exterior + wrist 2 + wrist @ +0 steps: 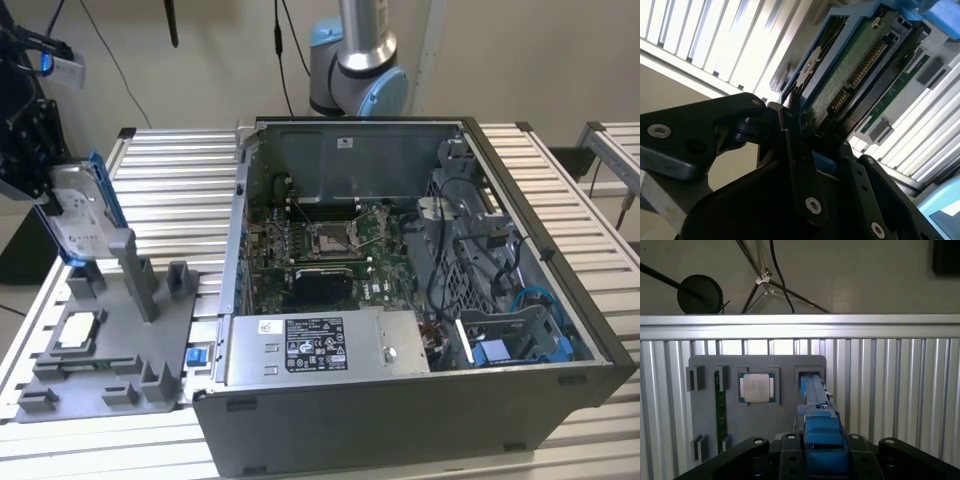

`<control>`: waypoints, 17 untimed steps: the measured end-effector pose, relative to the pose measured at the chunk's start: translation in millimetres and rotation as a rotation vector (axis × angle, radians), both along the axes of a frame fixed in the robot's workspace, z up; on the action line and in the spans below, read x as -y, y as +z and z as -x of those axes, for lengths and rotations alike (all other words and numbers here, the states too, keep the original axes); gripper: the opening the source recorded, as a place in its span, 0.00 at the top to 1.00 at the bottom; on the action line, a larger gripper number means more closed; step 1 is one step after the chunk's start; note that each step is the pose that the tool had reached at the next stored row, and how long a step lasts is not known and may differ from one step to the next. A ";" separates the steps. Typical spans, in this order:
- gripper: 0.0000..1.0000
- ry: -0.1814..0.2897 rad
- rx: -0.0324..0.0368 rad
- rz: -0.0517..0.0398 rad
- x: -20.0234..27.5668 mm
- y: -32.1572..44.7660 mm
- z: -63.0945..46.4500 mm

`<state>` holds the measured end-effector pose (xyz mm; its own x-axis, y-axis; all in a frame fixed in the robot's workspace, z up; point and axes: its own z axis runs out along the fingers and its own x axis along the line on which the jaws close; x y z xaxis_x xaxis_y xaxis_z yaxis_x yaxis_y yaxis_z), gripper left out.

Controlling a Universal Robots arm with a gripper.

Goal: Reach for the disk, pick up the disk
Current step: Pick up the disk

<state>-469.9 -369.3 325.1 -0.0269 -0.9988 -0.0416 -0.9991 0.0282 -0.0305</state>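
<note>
While I watch the exterior view, the hand [52, 195] sits at the far nine o'clock side of the scene, well apart from the open computer case [400, 420], and it meets the disk [80, 215] there. The disk stands on edge, tilted a little, its silver face turned toward the case and its blue carrier frame showing along the rim. Its lower end is down among the posts of the grey fixture tray [130, 370], which lies on the slatted surface [170, 190] at nine o'clock from the case. I cannot tell whether that lower end rests in its slot or hangs just clear of it. In the second wrist view the hand [817, 130] is pinching the disk [840, 75]: one black finger [790, 125] lies against the blue frame on one side, another presses the side with the green circuit board and its row of connector pins. In the first wrist view the hand [822, 440] grips the blue frame, and the disk [815, 395] runs edge-on from it toward the tray [705, 365]. Beside that slot a small square silver chip [759, 388] lies flat in its own recess, apart from the disk; the exterior view shows the chip [78, 330] at six o'clock from the disk.
</note>
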 end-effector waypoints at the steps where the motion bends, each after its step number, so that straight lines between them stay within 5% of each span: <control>1: 1.00 0.000 0.0000 0.0000 0.0 1.9 0.0; 17: 1.00 0.000 0.0000 0.0000 0.1 28.7 0.0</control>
